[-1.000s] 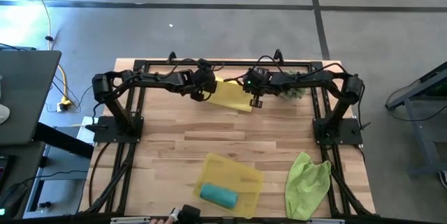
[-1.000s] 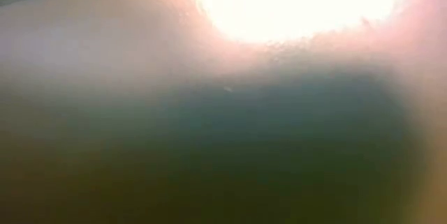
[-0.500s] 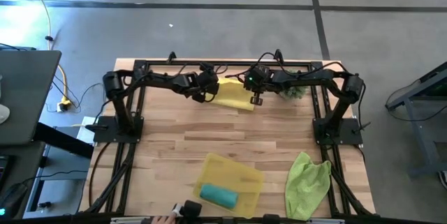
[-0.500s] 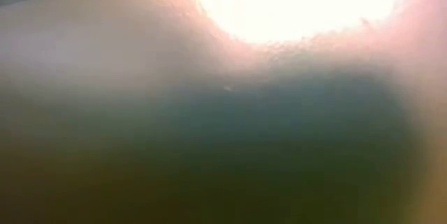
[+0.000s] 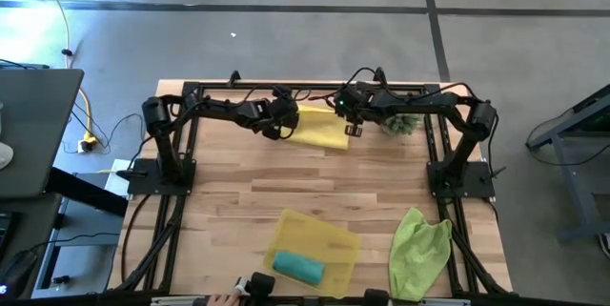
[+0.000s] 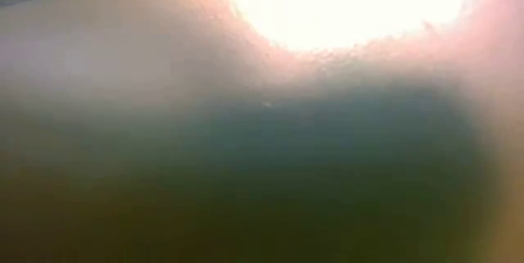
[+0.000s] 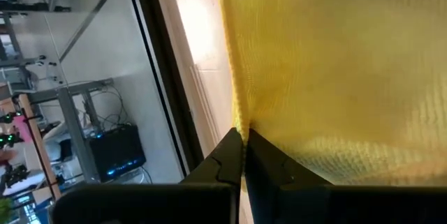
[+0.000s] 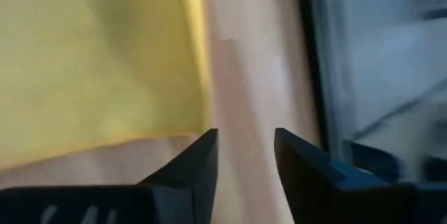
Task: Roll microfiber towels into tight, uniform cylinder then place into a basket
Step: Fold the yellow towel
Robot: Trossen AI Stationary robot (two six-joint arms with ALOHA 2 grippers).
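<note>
The yellow towel [image 7: 335,77] pinched in my left hand [image 7: 243,155] is soft knitted microfibre, matt and finely ribbed. Under it the tabletop [image 8: 244,77] is smooth pale wood planks. My right hand [image 8: 246,161], just beside the cloth's edge, has matt dark plastic fingers [image 8: 195,172].

My yellow towel [image 5: 319,127] lies spread flat at the far edge of the counter [image 5: 286,192], a little crumpled, its weave plain in the left wrist view. My left end effector [image 7: 242,155] pinches its left edge with the fingers pressed together. My right end effector [image 8: 246,155] sits just off its right edge with the fingers apart, bare wood between them. The basket [image 5: 329,239], a shallow see-through yellow tray, rests near the front of the counter, turned askew. The teal towel [image 5: 298,267] lies inside it as a tight roll, in the near left part. The green towel [image 5: 419,249] lies unrolled and rumpled at the near right, well apart from the basket.
</note>
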